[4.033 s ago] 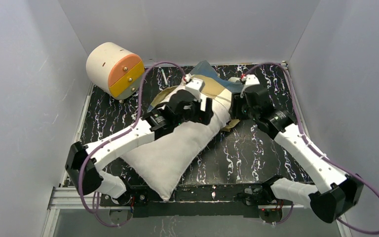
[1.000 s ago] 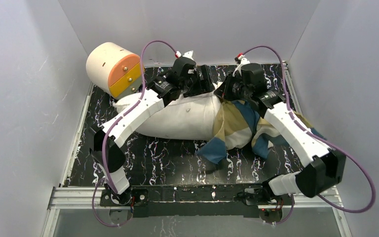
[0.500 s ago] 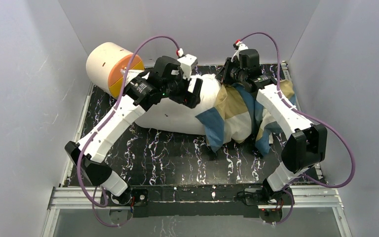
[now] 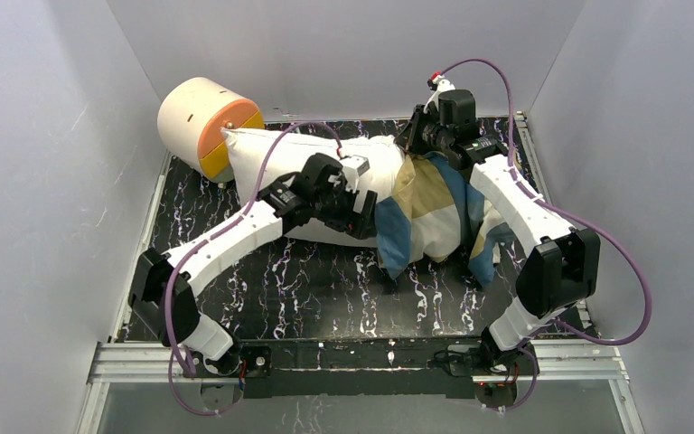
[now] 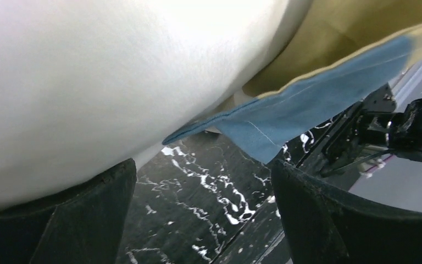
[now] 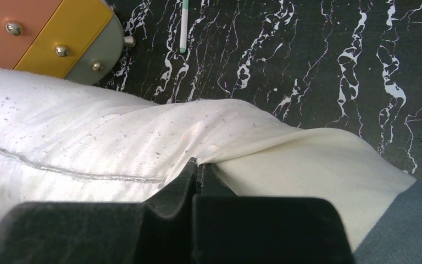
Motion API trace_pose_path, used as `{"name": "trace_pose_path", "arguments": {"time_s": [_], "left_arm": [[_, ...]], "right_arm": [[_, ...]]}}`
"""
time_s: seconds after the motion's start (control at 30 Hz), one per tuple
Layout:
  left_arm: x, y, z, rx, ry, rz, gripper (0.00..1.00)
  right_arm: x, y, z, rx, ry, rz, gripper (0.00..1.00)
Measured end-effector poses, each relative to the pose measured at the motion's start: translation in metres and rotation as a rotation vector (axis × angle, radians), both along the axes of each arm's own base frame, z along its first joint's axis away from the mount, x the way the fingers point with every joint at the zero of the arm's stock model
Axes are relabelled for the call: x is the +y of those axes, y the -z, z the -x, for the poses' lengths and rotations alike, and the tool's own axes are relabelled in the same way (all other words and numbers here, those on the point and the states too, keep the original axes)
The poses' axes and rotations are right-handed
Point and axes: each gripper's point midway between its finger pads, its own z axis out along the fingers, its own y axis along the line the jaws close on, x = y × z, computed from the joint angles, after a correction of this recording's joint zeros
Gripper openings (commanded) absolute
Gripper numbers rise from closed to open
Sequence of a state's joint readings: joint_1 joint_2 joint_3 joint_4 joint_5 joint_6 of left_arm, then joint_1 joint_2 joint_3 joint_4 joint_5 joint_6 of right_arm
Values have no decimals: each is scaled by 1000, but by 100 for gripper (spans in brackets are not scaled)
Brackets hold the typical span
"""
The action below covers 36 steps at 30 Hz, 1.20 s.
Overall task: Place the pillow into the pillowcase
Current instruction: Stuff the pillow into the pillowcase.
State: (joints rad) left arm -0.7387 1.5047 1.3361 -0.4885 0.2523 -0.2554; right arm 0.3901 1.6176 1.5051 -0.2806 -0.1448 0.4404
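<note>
The white pillow (image 4: 280,167) lies along the back of the table, its left corner against the cylinder. Its right end sits inside the blue, tan and cream pillowcase (image 4: 429,203). My left gripper (image 4: 368,220) is open at the pillow's near side, beside the pillowcase's mouth. In the left wrist view, only table shows between the gripper's (image 5: 203,220) fingers, with the pillow (image 5: 99,82) and the pillowcase's blue hem (image 5: 307,110) above. My right gripper (image 4: 413,145) is at the far side, shut (image 6: 200,170) on a cream fold of the pillowcase (image 6: 307,165) where it meets the pillow (image 6: 88,143).
A cream cylinder with an orange and yellow face (image 4: 203,122) stands at the back left corner. A thin green-tipped stick (image 6: 184,27) lies on the black marbled table (image 4: 325,289) behind the pillow. Grey walls close in the left, back and right sides.
My left gripper has opened wider and pulled back from over the pillow to its near side. The pillow is still held up at its right end, its left corner reaching the cylinder. The right arm has moved toward the back.
</note>
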Motion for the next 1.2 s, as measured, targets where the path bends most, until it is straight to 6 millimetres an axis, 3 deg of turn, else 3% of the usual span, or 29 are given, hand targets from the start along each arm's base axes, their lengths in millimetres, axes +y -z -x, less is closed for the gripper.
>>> {"name": "trace_pose_path", "arguments": {"time_s": [0.23,0.4,0.47,0.5,0.6,0.63,0.67,0.77,0.83,1.07,1.2], "left_arm": [[-24,52,16,94,-92,135,91],[-51,47,25,71,-127,241,88],[-61,41,31,49,-138,289,76],[-64,40,34,46,-144,306,65],[-70,38,39,45,-159,336,11],[-70,37,37,37,-168,337,0],[-69,36,35,29,-181,337,0],[-51,30,25,-53,-224,277,0],[-35,17,17,-132,-257,223,0],[46,-90,-30,-573,-456,23,0],[71,-102,-41,-692,-488,-114,0]], "right_arm": [[0,0,0,0,0,1,1],[0,-1,0,-4,-2,4,1],[-1,-1,0,-5,-3,6,1],[-1,-1,1,-6,-4,7,1],[-1,-1,1,-7,-5,8,1],[-1,-2,1,-7,-5,9,1],[-1,-2,1,-9,-6,10,1],[-2,-3,2,-16,-10,17,1],[-3,-4,4,-22,-12,21,1],[-10,-5,7,-51,-9,54,1],[-12,-4,10,-54,-6,63,1]]}}
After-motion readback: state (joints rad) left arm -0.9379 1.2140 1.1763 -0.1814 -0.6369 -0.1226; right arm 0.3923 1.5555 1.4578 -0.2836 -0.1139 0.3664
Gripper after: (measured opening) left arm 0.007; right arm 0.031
